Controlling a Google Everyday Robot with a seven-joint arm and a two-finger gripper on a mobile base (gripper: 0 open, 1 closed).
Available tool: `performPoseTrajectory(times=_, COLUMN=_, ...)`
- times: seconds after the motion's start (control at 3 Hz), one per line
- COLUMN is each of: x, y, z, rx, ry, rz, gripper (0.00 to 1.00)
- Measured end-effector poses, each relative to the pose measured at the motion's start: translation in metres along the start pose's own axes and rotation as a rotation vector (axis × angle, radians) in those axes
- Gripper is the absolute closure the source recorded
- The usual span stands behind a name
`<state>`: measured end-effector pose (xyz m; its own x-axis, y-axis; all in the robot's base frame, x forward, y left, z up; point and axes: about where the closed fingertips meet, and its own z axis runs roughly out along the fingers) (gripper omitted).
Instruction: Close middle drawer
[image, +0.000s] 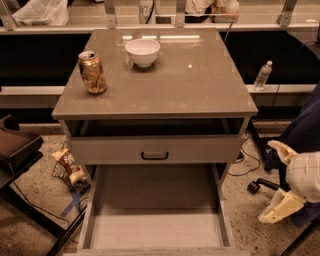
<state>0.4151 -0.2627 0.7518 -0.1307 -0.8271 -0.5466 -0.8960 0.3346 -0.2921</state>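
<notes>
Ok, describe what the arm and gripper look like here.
The gripper sits at the lower right edge of the view, right of the cabinet. It has a rounded white housing and two blunt cream-yellow fingers. No cables or markings show on it; the arm behind is out of view.

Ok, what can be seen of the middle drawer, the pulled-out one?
The middle drawer is pulled far out of the cabinet, beneath the top drawer. It looks like grey-beige board with a pale wood-grain floor; nothing shows inside. It sits level; its front panel is cut off by the bottom edge, handle unseen. The gripper, open, hangs to its right, not touching it.
</notes>
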Motion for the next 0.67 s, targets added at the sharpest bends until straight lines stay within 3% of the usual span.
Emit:
performPoseTrajectory(times=0.33, x=0.0355, y=0.0024, z=0.031, rx=0.039, ry=-0.045, rz=-0.015, gripper=0.0)
performPoseTrajectory(times=0.67, x=0.0352, y=0.0023, z=0.0308, rx=0.039, ry=-0.045, rz=-0.015, gripper=0.0)
